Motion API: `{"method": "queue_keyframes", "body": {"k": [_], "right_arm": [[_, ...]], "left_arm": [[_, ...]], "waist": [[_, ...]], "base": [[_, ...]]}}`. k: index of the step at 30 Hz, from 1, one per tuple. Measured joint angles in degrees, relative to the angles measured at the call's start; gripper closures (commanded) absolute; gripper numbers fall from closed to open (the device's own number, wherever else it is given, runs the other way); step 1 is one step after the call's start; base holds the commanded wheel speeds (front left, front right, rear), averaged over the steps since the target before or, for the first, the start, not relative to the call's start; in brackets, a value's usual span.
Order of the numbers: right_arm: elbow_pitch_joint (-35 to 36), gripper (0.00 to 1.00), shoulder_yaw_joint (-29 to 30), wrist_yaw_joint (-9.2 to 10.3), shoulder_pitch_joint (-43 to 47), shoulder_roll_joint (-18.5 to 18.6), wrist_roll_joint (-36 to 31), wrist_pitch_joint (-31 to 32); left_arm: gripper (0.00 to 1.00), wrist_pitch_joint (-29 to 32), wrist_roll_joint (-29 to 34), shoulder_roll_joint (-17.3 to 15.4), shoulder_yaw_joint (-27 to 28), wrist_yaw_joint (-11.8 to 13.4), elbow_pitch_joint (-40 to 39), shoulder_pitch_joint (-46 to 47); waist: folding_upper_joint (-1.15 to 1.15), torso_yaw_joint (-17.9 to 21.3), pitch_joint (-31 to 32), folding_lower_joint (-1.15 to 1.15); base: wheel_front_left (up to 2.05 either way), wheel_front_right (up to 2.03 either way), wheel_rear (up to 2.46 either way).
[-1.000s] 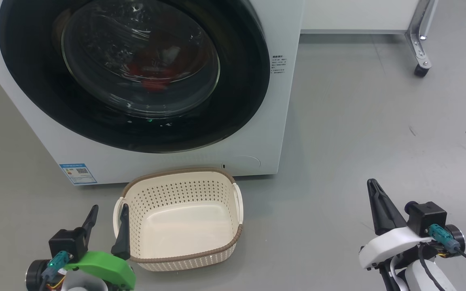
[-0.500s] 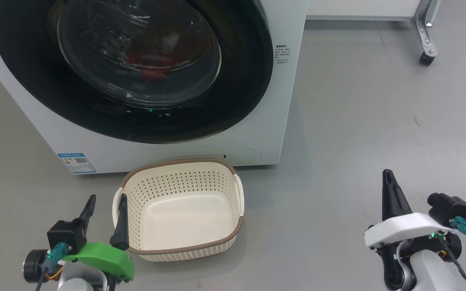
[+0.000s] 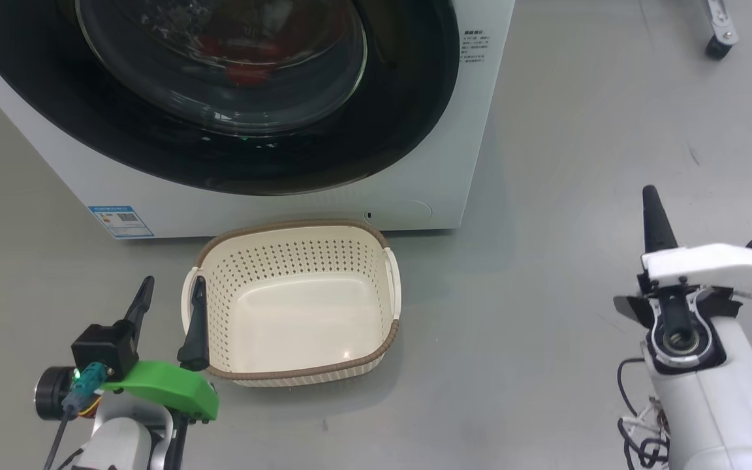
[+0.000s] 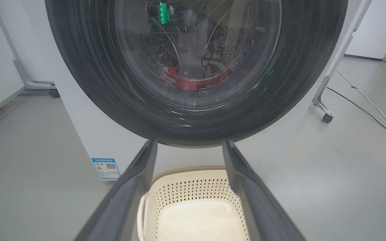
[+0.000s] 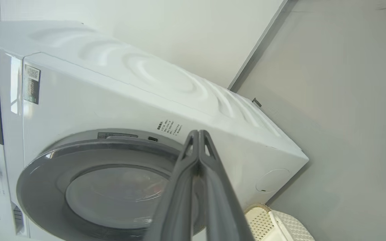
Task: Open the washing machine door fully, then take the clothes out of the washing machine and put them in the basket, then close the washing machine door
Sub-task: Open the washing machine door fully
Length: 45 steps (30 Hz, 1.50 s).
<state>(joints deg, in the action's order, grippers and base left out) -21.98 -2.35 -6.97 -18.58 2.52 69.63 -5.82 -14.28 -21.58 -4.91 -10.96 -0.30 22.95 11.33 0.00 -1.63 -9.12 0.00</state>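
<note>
Washing machine door (image 3: 219,111): closed, red jerseys (image 3: 245,73) visible inside; basket (image 3: 297,226) on floor (image 3: 546,274) just below. Left end effector (image 3: 173,282) released, right end effector (image 3: 650,196) clenched. Risk: tips slipping off glossy ring (image 3: 363,143), door swinging into basket.

Left tool (image 3: 171,312) — fingers spread wide, right tool (image 3: 654,219) upright, fingers pressed together

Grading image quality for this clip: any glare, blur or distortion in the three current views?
Head view: sharp, but reflections on the washing machine door veil the clothes. Left wrist view: the door looks smeared. Right wrist view: the washing machine appears tilted, with a glare strip on its front; the right gripper is soft.
</note>
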Motion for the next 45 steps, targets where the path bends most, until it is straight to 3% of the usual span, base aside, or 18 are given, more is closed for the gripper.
{"method": "queue_keyframes", "body": {"k": [6, 16, 22, 30, 45], "right_arm": [[-0.35, 1.00, 2.65, 0.00, -6.45, 0.20, 11.73, 4.80], [-2.30, 1.00, 5.26, 0.00, -19.30, 0.47, 22.35, 12.40], [-3.75, 1.00, 5.03, 0.11, -26.42, 1.33, 22.60, 16.26], [-6.77, 1.00, 2.54, 1.69, -33.76, 4.08, 22.54, 21.61], [-12.02, 1.00, -1.62, 3.58, -44.13, 4.38, 21.46, 27.16]], "left_arm": [[0.00, -0.01, 0.05, 0.14, -0.18, -0.03, -1.57, 2.46], [0.00, -0.10, 1.41, 0.42, -0.37, -0.88, -4.34, 6.45], [0.00, -0.15, 1.59, 0.88, -0.76, -1.51, -5.21, 8.89], [0.00, -0.16, 1.60, 1.82, -0.94, -2.02, -5.63, 10.63], [0.00, -0.16, 1.86, 2.27, -0.81, -2.53, -6.25, 12.52]], "waist": [[0.00, -0.90, -2.70, 0.00], [0.00, -2.78, -8.62, 0.00], [0.00, -4.04, -12.06, 0.00], [0.00, -6.22, -15.65, 0.01], [0.00, -8.59, -20.12, 0.00]], "base": [[0.00, 0.00, 0.00], [0.00, 0.00, 0.00], [0.00, 0.00, 0.00], [0.00, 0.00, 0.00], [0.00, 0.00, 0.00]]}}
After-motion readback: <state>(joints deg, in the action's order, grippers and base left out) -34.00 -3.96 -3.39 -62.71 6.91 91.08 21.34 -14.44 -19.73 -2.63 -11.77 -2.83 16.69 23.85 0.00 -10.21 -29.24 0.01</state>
